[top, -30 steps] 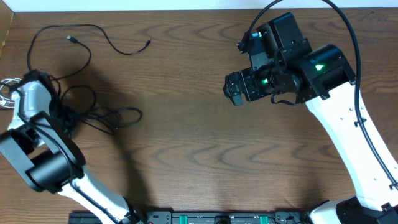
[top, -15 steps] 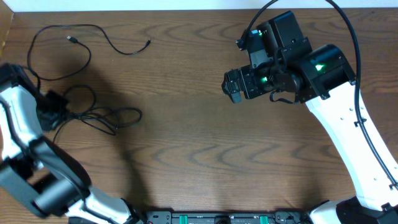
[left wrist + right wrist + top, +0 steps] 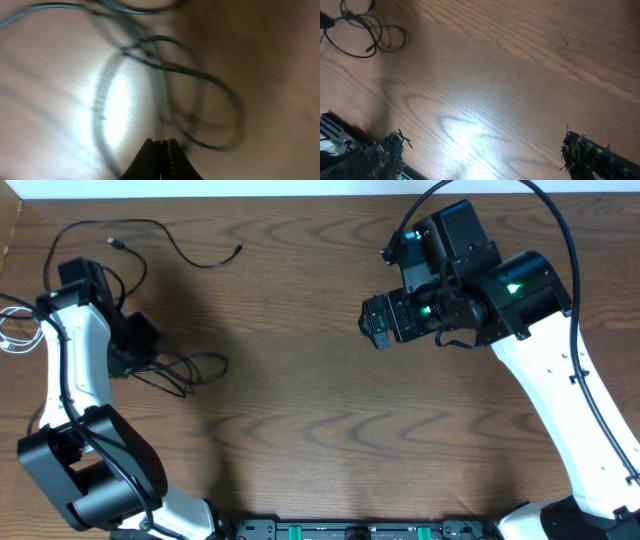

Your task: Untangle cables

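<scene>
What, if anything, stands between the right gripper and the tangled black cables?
Nothing visible does. Only bare table separates the open right gripper from the black cables; the left gripper sits at the tangle's far, left end.

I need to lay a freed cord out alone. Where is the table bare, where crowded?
Bare: the wide middle of the table, between the black cable tangle and the right gripper, down to the near edge. Crowded: the left end, with the looped black cable, the white cable and the left arm.
</scene>
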You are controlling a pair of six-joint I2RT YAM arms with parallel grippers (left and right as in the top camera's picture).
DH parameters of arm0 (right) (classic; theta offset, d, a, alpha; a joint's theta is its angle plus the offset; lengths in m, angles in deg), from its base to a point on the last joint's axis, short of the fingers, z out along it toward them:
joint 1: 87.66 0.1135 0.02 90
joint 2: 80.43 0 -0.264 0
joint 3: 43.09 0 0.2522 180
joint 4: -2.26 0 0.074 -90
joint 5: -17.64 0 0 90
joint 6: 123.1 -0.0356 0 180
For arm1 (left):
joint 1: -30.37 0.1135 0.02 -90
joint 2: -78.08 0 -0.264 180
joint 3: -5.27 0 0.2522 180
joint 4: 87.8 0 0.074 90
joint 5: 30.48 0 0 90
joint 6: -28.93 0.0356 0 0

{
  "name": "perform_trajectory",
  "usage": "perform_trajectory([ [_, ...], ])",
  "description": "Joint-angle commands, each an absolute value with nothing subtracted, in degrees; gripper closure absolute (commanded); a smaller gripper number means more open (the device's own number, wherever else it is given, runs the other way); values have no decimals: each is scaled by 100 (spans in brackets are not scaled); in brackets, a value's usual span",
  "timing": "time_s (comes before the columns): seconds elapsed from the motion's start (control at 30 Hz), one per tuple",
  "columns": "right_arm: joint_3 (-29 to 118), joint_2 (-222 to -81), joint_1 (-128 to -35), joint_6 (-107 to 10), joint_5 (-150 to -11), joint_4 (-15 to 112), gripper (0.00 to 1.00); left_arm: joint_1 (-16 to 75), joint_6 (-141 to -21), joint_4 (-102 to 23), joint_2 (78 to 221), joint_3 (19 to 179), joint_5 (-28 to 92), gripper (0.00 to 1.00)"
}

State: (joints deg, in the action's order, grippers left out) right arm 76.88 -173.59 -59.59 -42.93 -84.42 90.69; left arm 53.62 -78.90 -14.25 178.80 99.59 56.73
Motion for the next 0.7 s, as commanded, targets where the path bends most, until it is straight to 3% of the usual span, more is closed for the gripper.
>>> perform_trajectory([
  [0.0, 7662, -17373, -5983, -4225, -8496, 9083, 1, 5580, -8156, -1484, 17904, 9841, 6799, 93],
  [0.3, 7662, -17373, -5983, -4225, -8494, 9063, 1, 6183, -8180, -1867, 17974, 9364, 6770, 92],
  [0.67, 7662, -17373, -5983, -4223, -8494, 9048, 1, 6260, -8176, -2341, 18095, 9294, 6372, 92],
])
